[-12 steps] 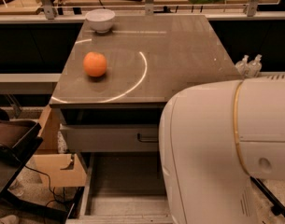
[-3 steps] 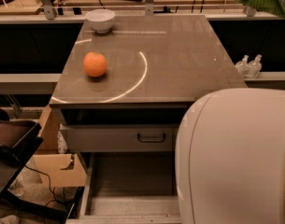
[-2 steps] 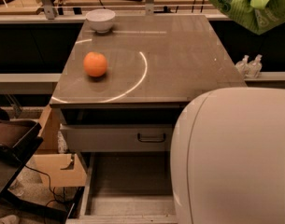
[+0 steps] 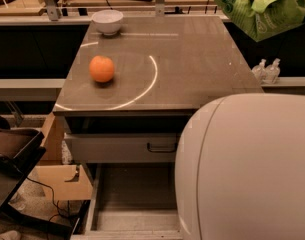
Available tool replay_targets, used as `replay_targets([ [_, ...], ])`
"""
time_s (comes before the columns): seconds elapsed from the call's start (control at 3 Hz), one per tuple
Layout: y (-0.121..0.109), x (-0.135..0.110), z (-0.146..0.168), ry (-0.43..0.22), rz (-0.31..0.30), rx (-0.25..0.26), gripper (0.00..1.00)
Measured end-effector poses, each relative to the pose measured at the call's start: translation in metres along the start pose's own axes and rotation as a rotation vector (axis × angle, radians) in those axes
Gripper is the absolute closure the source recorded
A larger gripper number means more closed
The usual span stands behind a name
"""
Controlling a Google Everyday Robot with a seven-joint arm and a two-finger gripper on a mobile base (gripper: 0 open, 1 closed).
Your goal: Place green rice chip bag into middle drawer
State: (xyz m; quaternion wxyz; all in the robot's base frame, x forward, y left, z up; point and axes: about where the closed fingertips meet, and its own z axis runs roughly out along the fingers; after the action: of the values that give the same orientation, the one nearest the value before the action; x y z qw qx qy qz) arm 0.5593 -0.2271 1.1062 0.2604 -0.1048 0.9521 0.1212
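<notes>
The green rice chip bag (image 4: 262,6) hangs in the air at the top right, above the right back corner of the tabletop, cut off by the top edge. The gripper is out of view above that edge, where the bag's top goes. The middle drawer (image 4: 137,199) is pulled open at the bottom of the view, its grey floor bare, with its right part hidden behind my white arm housing (image 4: 247,169).
An orange (image 4: 101,68) and a white bowl (image 4: 107,21) sit on the grey tabletop (image 4: 182,64). The upper drawer front (image 4: 117,148) with a dark bar handle is shut. Two small bottles (image 4: 266,70) stand to the right. A cardboard box (image 4: 62,179) and a dark chair (image 4: 12,149) are at the left.
The green bag has come further down and left into view at the top right. The white arm housing has shifted slightly. The orange, bowl and drawers have not moved.
</notes>
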Motion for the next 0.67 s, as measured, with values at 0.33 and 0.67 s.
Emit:
replay_targets([
  [0.33, -0.009, 0.001, 0.001, -0.019, 0.025, 0.007, 1.00],
  [0.67, -0.038, 0.034, -0.002, 0.022, 0.096, 0.040, 1.00],
])
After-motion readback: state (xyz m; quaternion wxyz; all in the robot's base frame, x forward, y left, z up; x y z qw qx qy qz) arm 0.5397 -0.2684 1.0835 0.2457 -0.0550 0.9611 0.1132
